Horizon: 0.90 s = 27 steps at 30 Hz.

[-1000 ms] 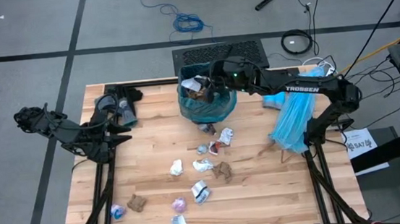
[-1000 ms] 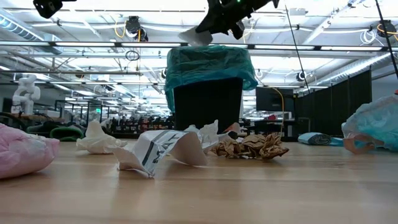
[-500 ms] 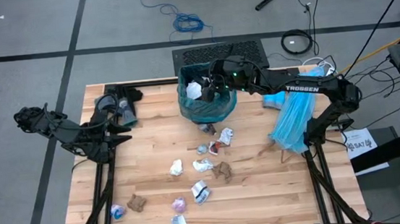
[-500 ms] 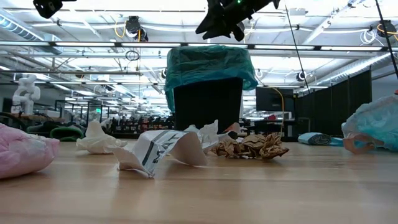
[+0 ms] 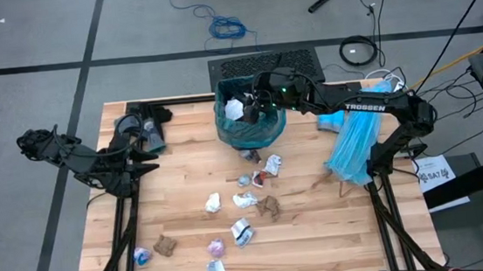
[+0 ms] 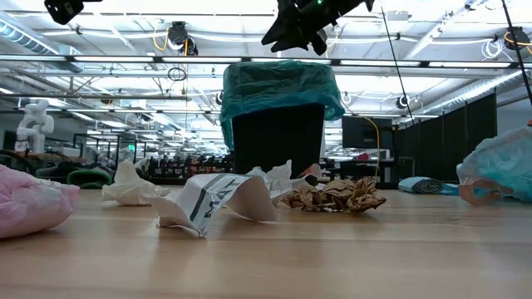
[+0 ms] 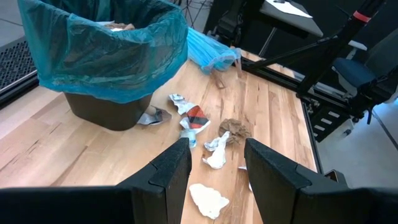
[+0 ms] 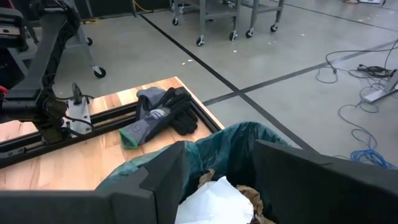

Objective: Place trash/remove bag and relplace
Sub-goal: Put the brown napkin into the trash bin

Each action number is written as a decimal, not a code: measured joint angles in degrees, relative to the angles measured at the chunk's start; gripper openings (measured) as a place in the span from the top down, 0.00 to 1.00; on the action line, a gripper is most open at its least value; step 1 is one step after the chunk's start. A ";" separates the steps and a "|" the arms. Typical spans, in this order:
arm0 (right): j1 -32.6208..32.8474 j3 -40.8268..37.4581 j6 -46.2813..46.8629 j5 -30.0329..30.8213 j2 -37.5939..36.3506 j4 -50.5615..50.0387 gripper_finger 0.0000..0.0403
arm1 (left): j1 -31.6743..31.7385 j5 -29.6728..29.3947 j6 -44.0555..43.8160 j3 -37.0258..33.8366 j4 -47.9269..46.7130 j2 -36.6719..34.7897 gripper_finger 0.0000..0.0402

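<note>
The black square bin (image 6: 278, 141) stands at the table's far middle, lined with the dark teal bag (image 5: 250, 128), whose rim folds over the bin's top (image 7: 106, 56). Trash lies inside it, with a white scrap (image 8: 214, 202) on top. My right gripper (image 5: 254, 105) hangs open over the bin's mouth (image 8: 217, 168) with nothing between its fingers; the low view shows it above the bin (image 6: 295, 33). More trash (image 5: 270, 206) is scattered over the table in front of the bin. My left gripper (image 5: 145, 167) waits open at the table's left edge (image 7: 217, 155).
A sky-blue plastic bag (image 5: 352, 148) hangs over the table's right edge. Dark gloves (image 5: 140, 127) lie at the far left corner (image 8: 158, 112). Crumpled wrappers (image 5: 270, 164), (image 5: 212, 202), (image 5: 241, 232) and a brown wad (image 5: 163, 245) dot the wooden top (image 5: 338, 232).
My right gripper, holding still above the bin, has opened and let go of a white scrap. The scrap has fallen into the bag and now lies on top of the trash there.
</note>
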 joint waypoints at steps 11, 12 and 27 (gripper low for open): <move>0.37 0.00 4.57 -3.16 -7.17 -10.27 0.55 | -0.01 0.00 0.00 0.00 0.00 0.00 0.62; 0.41 0.00 5.20 -3.16 -8.69 -12.70 0.55 | -0.01 0.00 0.00 0.00 0.01 -0.02 0.62; 13.39 0.00 25.29 -3.13 -16.64 -54.78 0.55 | 0.00 0.00 0.00 0.00 0.00 0.00 0.62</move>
